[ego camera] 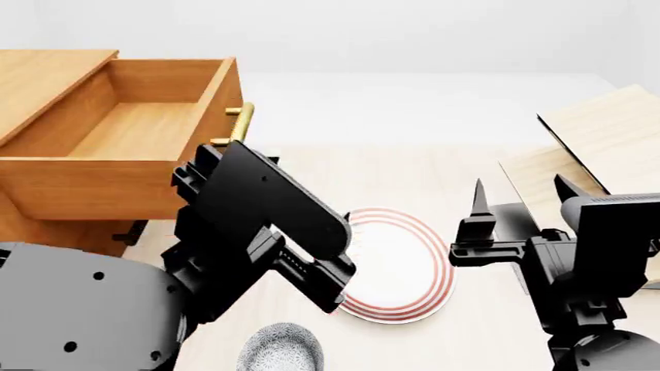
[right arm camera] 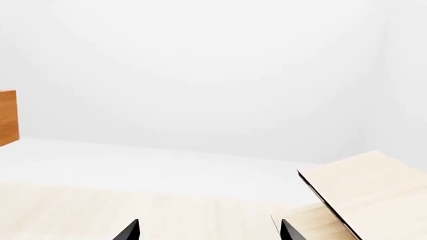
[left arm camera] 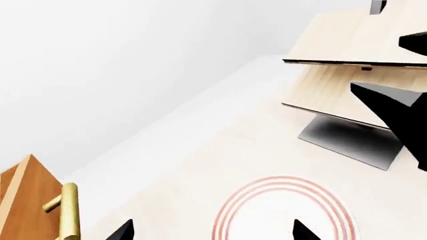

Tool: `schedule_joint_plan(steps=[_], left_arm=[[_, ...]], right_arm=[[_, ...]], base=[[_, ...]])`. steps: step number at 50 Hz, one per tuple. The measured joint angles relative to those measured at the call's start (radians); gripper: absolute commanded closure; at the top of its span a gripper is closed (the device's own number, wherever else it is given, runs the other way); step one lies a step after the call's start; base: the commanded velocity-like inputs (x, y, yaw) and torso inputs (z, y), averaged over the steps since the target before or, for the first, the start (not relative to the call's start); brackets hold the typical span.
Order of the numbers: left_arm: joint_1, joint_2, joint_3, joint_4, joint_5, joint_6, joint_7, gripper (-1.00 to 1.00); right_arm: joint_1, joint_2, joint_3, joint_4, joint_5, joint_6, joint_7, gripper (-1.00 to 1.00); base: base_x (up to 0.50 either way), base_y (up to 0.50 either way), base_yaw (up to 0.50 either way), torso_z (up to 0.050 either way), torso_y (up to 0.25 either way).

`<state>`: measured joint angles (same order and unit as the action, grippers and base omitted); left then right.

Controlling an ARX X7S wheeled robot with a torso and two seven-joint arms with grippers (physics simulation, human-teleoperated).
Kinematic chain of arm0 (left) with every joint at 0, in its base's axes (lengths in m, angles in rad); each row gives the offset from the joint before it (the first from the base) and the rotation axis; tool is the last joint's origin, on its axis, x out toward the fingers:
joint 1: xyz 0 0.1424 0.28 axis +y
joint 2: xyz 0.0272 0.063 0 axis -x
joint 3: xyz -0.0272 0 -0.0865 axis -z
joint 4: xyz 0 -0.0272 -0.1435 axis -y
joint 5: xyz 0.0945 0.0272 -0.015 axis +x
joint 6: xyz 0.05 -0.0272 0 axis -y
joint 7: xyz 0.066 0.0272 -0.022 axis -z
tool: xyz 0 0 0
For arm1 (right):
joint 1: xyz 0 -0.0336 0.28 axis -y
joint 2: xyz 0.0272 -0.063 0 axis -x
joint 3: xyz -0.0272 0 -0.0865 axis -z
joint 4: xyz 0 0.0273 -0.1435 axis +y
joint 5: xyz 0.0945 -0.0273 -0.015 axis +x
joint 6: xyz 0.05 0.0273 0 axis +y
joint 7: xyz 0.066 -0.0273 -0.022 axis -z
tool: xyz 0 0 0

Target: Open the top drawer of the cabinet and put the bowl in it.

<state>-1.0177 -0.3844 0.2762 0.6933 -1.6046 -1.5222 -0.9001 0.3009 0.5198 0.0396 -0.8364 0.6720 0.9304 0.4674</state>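
The cabinet (ego camera: 42, 77) stands at the left, and its top drawer (ego camera: 113, 185) is pulled out with nothing inside, the brass handle (ego camera: 240, 124) facing the table's middle. The speckled bowl (ego camera: 280, 349) sits on the table at the near edge, below my left arm. My left gripper (left arm camera: 213, 231) is open above the red-ringed plate (left arm camera: 287, 210), with the drawer's handle (left arm camera: 67, 210) off to one side. My right gripper (ego camera: 521, 193) is open, fingers pointing away from me, holding nothing. The bowl shows in neither wrist view.
The white plate with red rings (ego camera: 397, 267) lies mid-table between the arms. A pale wooden tilted rack (ego camera: 598, 147) on a dark base stands at the right, close to the right gripper. A white wall runs behind the table.
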Motion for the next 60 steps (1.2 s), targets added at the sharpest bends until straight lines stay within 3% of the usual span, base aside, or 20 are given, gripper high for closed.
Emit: schedule_joint_plan(steps=[12,29,60], left_arm=[[0.147,-0.078,0.0,0.088,0.014,0.021,0.044,-1.0],[0.348,-0.175,0.035,0.138,0.207,0.093,0.206,-1.0],[0.556,-0.292,0.072,0.058,0.406,0.232,0.342,-1.0]], right_arm=[[0.001,0.001,-0.01,0.001,-0.001,-0.003,0.005,-1.0],[-0.005,0.003,-0.024,0.01,-0.008,-0.017,0.008,-1.0],[-0.012,0.007,-0.033,0.008,0.0,-0.025,0.017,-1.0]], base=[[0.0,0.0,0.0,0.0,0.0],[0.0,0.0,0.0,0.0,0.0],[0.0,0.0,0.0,0.0,0.0]])
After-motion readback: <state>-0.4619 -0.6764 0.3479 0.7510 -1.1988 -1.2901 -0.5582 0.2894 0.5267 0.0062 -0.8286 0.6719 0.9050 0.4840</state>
